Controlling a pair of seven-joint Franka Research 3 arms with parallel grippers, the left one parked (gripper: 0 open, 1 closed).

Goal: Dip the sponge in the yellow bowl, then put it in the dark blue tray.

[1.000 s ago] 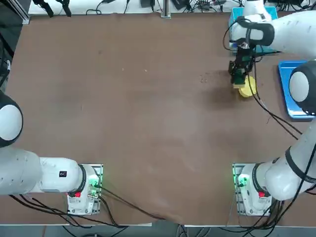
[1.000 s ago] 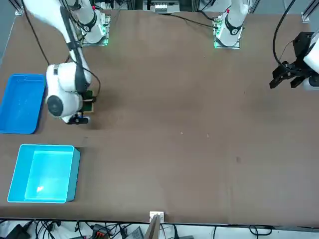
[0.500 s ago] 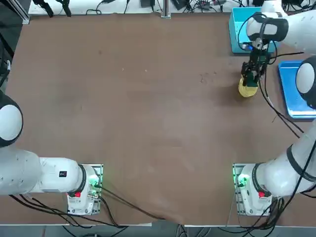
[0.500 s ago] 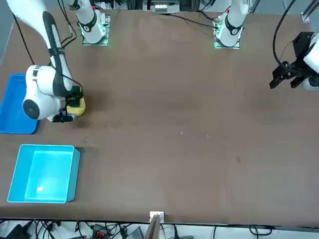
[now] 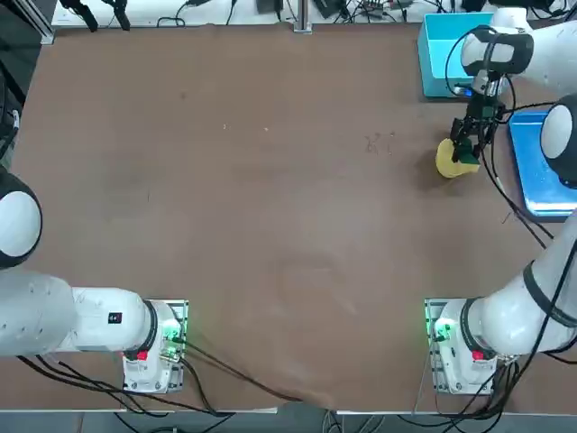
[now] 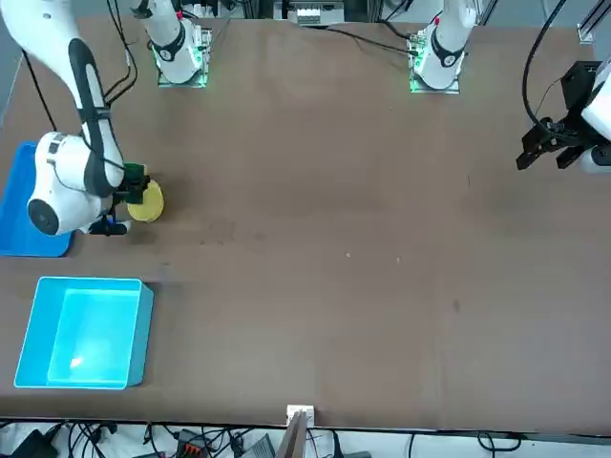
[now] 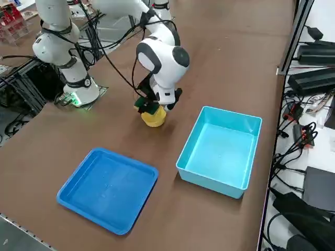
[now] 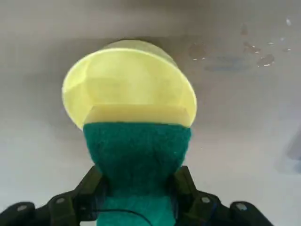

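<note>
Table: a broad brown table (image 5: 270,207) fills the scene, with cables trailing off its far edge in the top view.
Right arm: the white Franka arm (image 7: 157,55) reaches out from its base and bends down over the spot between the two blue containers.
Light cyan bin: a deep, box-like bin (image 7: 220,151) sits at the table's far right corner as the robot faces it, near the bowl but apart from it.
Dark blue tray: the shallow dark blue tray (image 7: 107,189) lies flat along the robot's right-hand edge of the table, nothing visible inside it; in the front view the arm's wrist covers part of it (image 6: 14,205).
Right gripper: the right gripper (image 8: 136,186) points downward, its black fingers (image 8: 91,188) pinched against the two sides of the sponge, hanging at the bowl's rim on the side toward the tray.
Yellow bowl: the small round yellow bowl (image 5: 451,164) stands upright on the table between the bin and the tray, touching neither.
Sponge: the sponge (image 8: 136,155) is clamped in the gripper, green scouring face toward the wrist camera and its yellow layer (image 8: 138,114) at the low end; in the wrist view that end overlaps the bowl's mouth (image 8: 129,80), though whether it touches the inside cannot be told.
</note>
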